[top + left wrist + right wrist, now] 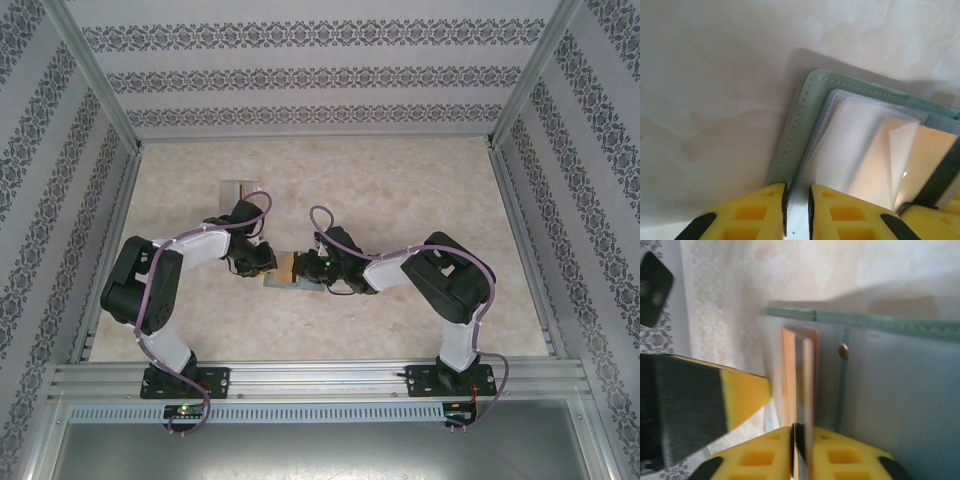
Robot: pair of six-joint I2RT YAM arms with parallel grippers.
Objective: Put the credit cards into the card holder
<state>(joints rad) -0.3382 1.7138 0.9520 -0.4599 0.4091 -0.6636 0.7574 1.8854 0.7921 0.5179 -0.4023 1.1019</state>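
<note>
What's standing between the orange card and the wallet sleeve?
Nothing visible does. The right end effector holds the card edge-on at the clear sleeve of the wallet, and the left end effector is part open over that sleeve's edge.

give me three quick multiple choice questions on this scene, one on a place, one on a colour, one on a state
1. Where is the card holder?
A. on the table, between the left gripper and the right gripper
B. at the table's far right corner
C. in a drawer

2. What colour is its cover?
A. red
B. sage green
C. black

3. How is the left gripper?
A. wide open in the air
B. part open over a clear sleeve of the card holder
C. closed on a pen

Key:
1 A, the top view shows it mid-table where both arms meet.
2 B, the stitched green edge shows in both wrist views.
3 B, its yellow fingers stand apart at the sleeve's edge.
</note>
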